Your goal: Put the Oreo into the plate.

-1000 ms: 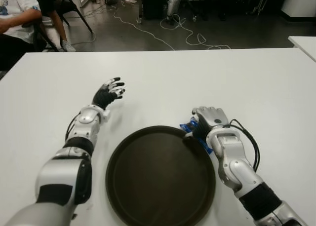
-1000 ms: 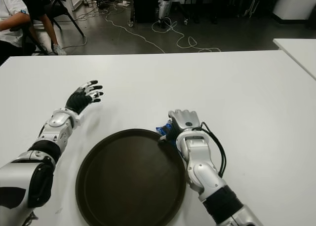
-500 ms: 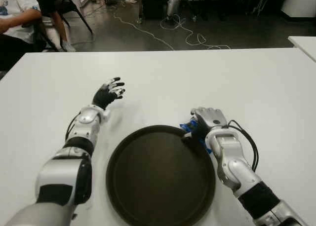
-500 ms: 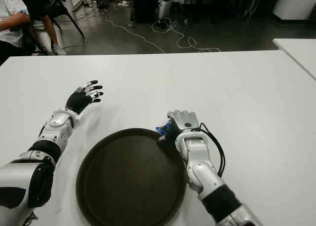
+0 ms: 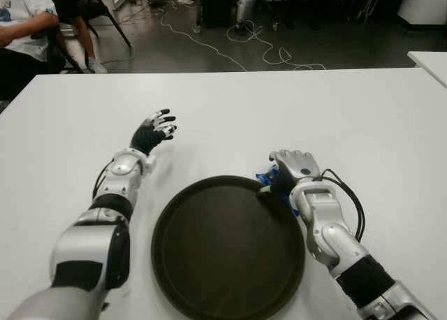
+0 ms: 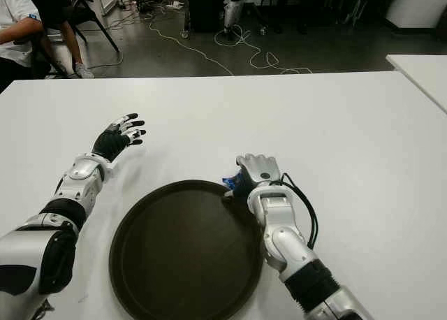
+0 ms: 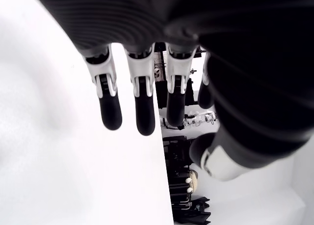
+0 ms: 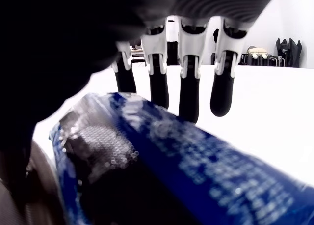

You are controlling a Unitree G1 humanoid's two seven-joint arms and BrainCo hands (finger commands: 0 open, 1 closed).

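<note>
White table [image 5: 293, 110]; cables [image 5: 265, 51] cross dark floor [image 5: 174, 51].

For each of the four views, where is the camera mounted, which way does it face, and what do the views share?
Left eye: head camera facing forward and down at the white table; both arms, dark plate.
Right eye: same scene, slightly shifted.
Left wrist: on the left arm, looking along the open left robot hand above the table.
Right wrist: on the right arm, close on the right robot hand over the blue Oreo pack.
Shared: eye views and right wrist show the pack at the plate's rim.
</note>
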